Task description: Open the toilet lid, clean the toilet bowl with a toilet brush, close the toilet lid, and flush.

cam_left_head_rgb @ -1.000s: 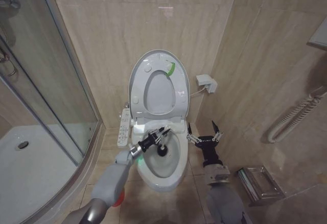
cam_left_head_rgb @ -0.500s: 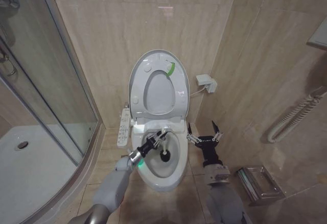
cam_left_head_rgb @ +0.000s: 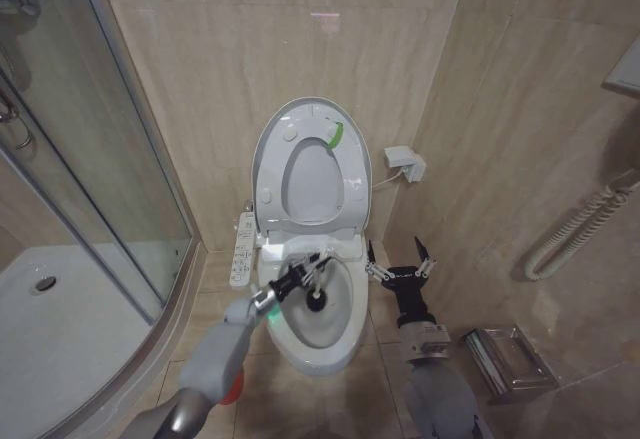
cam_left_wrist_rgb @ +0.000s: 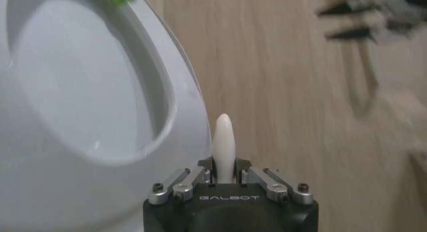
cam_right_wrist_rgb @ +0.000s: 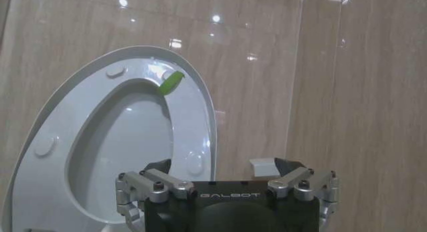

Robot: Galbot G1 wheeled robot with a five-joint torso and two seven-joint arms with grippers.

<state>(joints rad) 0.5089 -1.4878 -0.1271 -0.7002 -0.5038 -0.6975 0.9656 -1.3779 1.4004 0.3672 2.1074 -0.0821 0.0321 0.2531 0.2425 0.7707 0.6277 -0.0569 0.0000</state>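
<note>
The toilet lid [cam_left_head_rgb: 268, 149] stands raised against the wall, with the ring seat up inside it and a green strip [cam_right_wrist_rgb: 171, 82] on its underside. My left gripper [cam_left_head_rgb: 303, 274] reaches over the toilet bowl [cam_left_head_rgb: 322, 347] and is shut on the toilet brush's white handle [cam_left_wrist_rgb: 223, 139]. The dark bristle head [cam_left_head_rgb: 316, 300] is down inside the bowl. A red holder [cam_left_head_rgb: 232, 392] peeks out on the floor under my left arm. My right gripper [cam_left_head_rgb: 400, 259] hangs open to the right of the bowl, holding nothing.
A glass shower enclosure [cam_left_head_rgb: 95, 199] and its white tray [cam_left_head_rgb: 60, 329] take up the left. The button panel [cam_left_head_rgb: 243, 249] sits on the bowl's left side. A wall socket [cam_left_head_rgb: 405, 164], a corrugated hose [cam_left_head_rgb: 570, 229] and a metal box [cam_left_head_rgb: 505, 359] are on the right.
The left gripper pushed the brush head deeper toward the bowl's near side, then drew it back toward the rear. The right arm stayed still.
</note>
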